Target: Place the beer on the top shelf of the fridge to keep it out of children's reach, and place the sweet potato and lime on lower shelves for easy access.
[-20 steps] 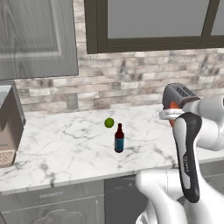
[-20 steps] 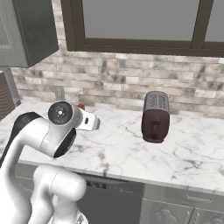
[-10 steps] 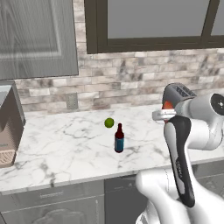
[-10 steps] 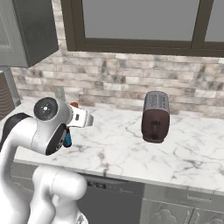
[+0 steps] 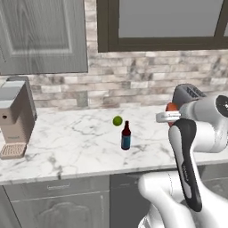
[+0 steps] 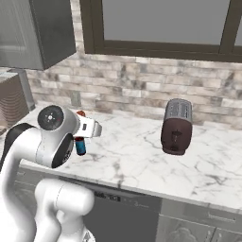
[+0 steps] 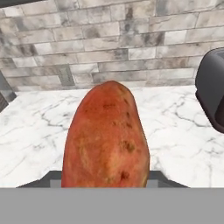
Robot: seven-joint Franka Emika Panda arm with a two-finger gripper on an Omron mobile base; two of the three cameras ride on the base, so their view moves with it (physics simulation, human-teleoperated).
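Observation:
My gripper [image 7: 105, 183] is shut on the sweet potato [image 7: 107, 140], an orange-red tuber that stands up between the fingers in the hand view. In the left base view the sweet potato [image 5: 171, 107] peeks out above the gripper [image 5: 165, 117], held over the counter's right part. The beer [image 5: 126, 136], a dark bottle with a blue label, stands upright on the marble counter [image 5: 67, 142]. The lime [image 5: 117, 120] lies just behind it, to its left. From the right base view the beer [image 6: 81, 146] is half hidden by my arm. The fridge and its shelves are out of view.
A dark toaster [image 6: 176, 125] stands on the counter to the right, close to the hand [image 7: 213, 94]. A coffee machine [image 5: 15, 116] sits at the counter's left end. Behind runs a brick wall with a window above; cabinet fronts lie below the counter edge.
The arm has swung a little to the left with the sweet potato in its grip. Both base views have shifted slightly, so the camera moved; beer and lime stay put.

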